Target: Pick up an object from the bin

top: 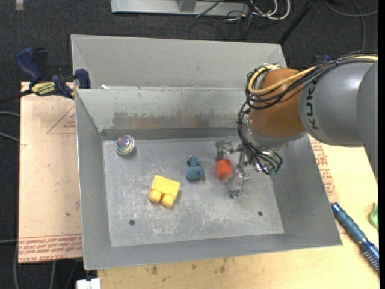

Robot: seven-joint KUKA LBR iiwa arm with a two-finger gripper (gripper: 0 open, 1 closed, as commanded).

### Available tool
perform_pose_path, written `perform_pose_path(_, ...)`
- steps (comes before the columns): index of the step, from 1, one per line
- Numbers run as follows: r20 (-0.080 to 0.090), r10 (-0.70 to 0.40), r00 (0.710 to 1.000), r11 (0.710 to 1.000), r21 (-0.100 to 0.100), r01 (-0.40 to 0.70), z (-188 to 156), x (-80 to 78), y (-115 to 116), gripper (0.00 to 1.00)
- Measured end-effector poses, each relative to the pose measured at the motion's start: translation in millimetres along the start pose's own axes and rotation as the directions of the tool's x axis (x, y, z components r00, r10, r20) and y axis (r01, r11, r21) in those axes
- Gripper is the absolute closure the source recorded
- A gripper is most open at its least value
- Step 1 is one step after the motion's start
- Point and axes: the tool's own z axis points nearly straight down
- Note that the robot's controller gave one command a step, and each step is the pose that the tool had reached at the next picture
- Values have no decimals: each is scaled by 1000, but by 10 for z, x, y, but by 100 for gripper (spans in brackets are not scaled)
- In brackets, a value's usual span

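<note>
**Desk:** Where is the end effector (234,174) in the grey metal bin (180,230)?

**Photographer:** Low over the bin floor, just right of a small red-orange plastic chunk (224,170). Whether it is open or closed, I cannot tell.

**Desk:** What's the risk?

**Photographer:** Probably a sideways nudge that pushes the chunk off instead of gripping it.

**Desk:** Anything in the way?

**Photographer:** A small blue rubbery figure (194,168) sits just left of the chunk. A yellow toy brick (164,190) lies lower left and a shiny round ball (124,145) far left, both well apart.
</note>
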Motion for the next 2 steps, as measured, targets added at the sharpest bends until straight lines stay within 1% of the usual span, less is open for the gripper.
perform_pose_path(1,4,-3,1000,1000,0,3,-18,-16,14,100)
perform_pose_path(2,14,-18,1000,1000,3,18,-1586,-183,-58,100)
